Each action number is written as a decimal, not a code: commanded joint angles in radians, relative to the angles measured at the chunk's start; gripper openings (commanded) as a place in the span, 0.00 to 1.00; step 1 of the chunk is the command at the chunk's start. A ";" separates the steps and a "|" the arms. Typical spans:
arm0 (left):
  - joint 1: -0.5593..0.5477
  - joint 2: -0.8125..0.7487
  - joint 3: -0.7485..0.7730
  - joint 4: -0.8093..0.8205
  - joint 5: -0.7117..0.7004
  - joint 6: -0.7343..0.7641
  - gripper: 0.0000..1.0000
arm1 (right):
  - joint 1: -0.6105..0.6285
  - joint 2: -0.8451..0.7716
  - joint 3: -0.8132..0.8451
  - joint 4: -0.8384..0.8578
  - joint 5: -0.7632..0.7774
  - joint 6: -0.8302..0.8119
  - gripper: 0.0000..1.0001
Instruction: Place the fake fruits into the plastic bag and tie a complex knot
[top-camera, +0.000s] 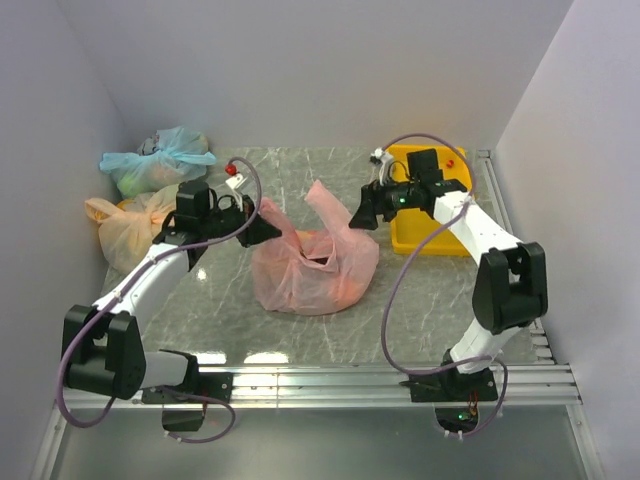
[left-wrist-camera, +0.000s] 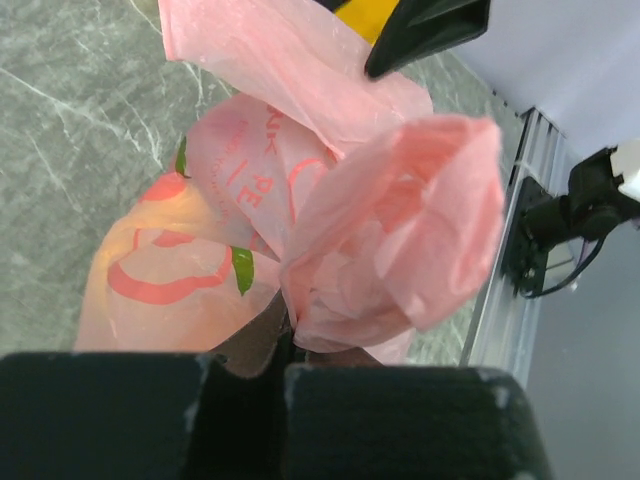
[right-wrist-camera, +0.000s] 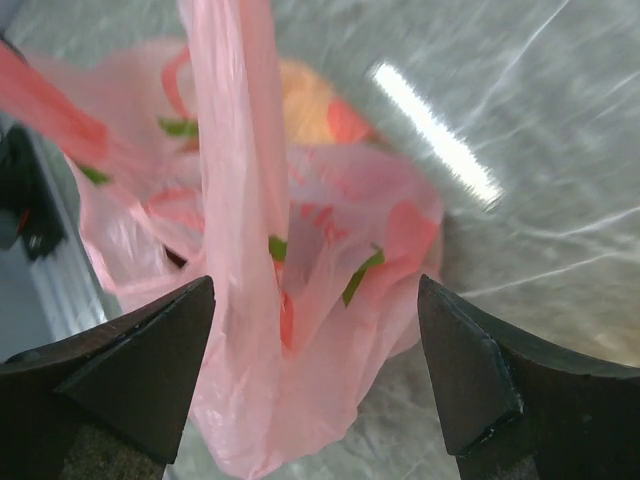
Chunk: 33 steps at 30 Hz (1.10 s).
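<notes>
The left gripper (top-camera: 265, 228) is clamped on one handle of the salmon-pink plastic bag (top-camera: 315, 275), which lies bulging mid-table (top-camera: 430, 300). The right gripper (right-wrist-camera: 315, 290) stands open astride the other handle (right-wrist-camera: 235, 150), so the knot-tying step looks under way, and that gripper next needs to close there.

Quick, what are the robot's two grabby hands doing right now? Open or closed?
Left gripper: jaws closed, pinching the plastic bag.
Right gripper: jaws open, with a bag handle hanging between them, not gripped.

Left hand (top-camera: 265, 228) clamped shut, right hand (top-camera: 362, 212) spread wide — arms angled inward
</notes>
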 joint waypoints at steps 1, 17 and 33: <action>-0.003 0.029 0.099 -0.138 0.048 0.145 0.01 | 0.007 0.027 0.086 -0.076 -0.141 -0.108 0.89; -0.162 0.174 0.332 -0.473 0.020 0.530 0.00 | 0.174 0.178 0.232 -0.145 -0.204 -0.160 0.00; -0.228 0.287 0.453 -0.450 -0.006 0.480 0.02 | 0.145 0.106 0.129 -0.180 -0.319 -0.212 0.43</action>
